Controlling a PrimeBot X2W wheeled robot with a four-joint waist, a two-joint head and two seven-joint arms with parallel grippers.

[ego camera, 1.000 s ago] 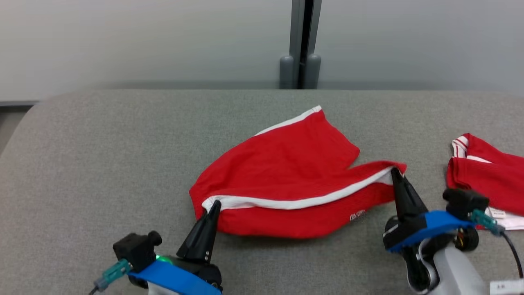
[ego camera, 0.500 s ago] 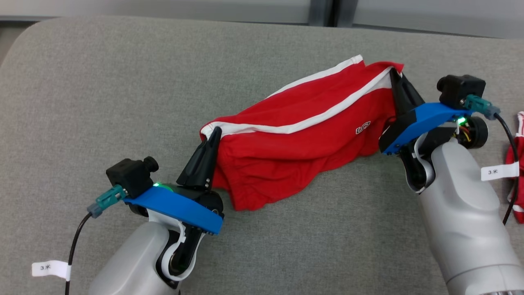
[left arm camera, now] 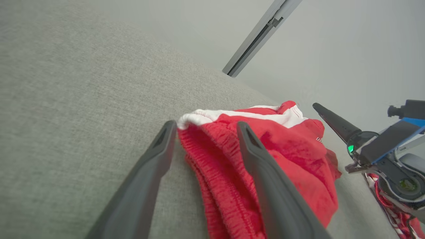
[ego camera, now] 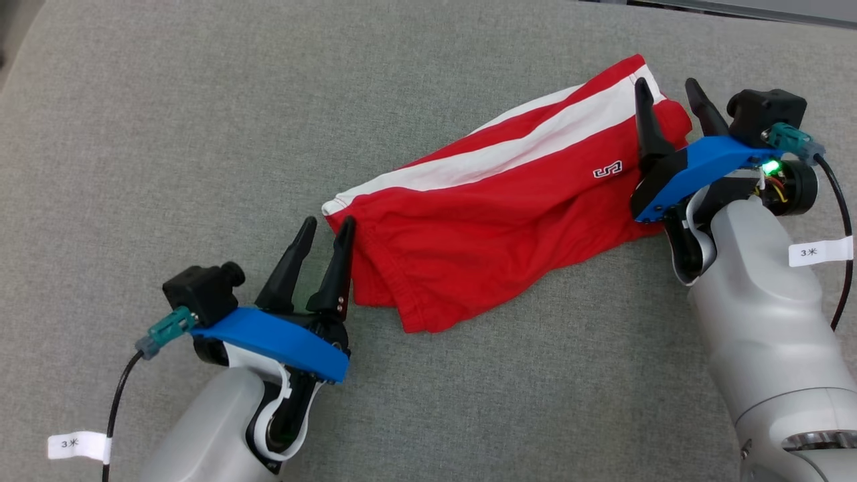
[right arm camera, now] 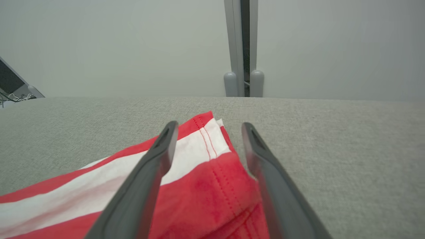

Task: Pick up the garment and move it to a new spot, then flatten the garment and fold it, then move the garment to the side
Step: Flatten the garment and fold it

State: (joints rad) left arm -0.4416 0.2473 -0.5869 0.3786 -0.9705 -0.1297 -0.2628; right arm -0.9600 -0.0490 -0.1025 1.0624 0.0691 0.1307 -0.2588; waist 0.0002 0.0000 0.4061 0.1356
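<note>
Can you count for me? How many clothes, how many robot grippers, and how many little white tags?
Clothes: 2, the shorts and a second red garment, partly hidden
Grippers: 2, the left gripper and the right gripper
White tags: 2
Total: 6

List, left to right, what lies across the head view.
left cable tag → left gripper → shorts → right gripper → right cable tag
</note>
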